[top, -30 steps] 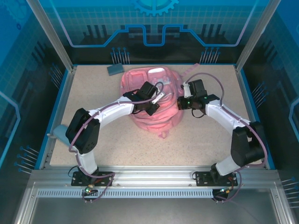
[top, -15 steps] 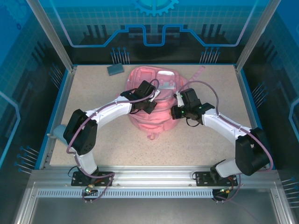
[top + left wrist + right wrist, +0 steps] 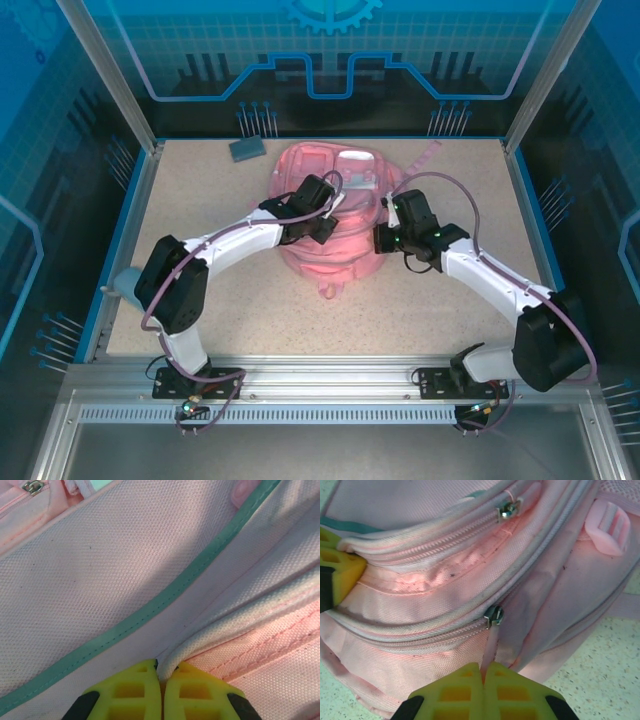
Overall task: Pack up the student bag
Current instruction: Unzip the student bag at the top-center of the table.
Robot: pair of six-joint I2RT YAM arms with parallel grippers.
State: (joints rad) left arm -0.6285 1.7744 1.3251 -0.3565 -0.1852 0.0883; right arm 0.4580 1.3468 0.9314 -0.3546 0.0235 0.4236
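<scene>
The student bag [image 3: 330, 262] is a soft pink backpack lying in the middle of the table. My left gripper [image 3: 338, 212] rests on its top. In the left wrist view, the left gripper [image 3: 162, 672] has its yellow fingertips shut on a pale fold of the bag [image 3: 100, 570] beside a teal trim line [image 3: 150, 611]. My right gripper [image 3: 378, 238] is at the bag's right side. Close up, the right gripper [image 3: 484, 674] is shut on the pink pull strap [image 3: 490, 647] hanging from a metal zip slider [image 3: 494, 615]. The zip left of the slider looks closed.
A grey-blue flat object [image 3: 246, 148] lies at the back left of the table. A pink strap [image 3: 425, 155] trails from the bag toward the back right. A second zip slider [image 3: 508, 511] sits higher on the bag. Speckled tabletop [image 3: 600, 680] shows to the right.
The right gripper has moved toward me with the pull strap in it. The bag has turned a little clockwise, and the left gripper has kept its hold.
</scene>
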